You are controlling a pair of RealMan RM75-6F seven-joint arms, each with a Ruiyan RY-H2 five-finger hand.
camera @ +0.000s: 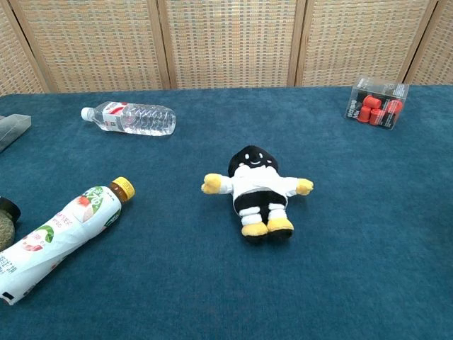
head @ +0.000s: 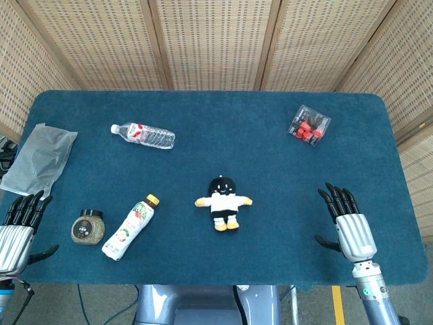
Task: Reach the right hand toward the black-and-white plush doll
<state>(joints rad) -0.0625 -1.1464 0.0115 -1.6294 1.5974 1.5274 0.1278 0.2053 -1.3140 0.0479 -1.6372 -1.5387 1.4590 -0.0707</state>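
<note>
The plush doll is lying face-up mid-table, looking soft and light; its white torso seems easiest to grasp. The right hand is waiting near the right edge, fingers spread, empty.

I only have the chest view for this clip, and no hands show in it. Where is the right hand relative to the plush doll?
Observer: In the head view the right hand is at the table's near right edge, well right of the plush doll and not touching it.
Operator: Is it holding anything?
Observer: No, its fingers are extended and apart, with nothing in them.
Operator: And the left hand?
Observer: The left hand sits at the near left edge, empty too, just left of a small dark-lidded jar.
Operator: Anything lying between the right hand and the doll?
Observer: Only bare blue table cover.
</note>
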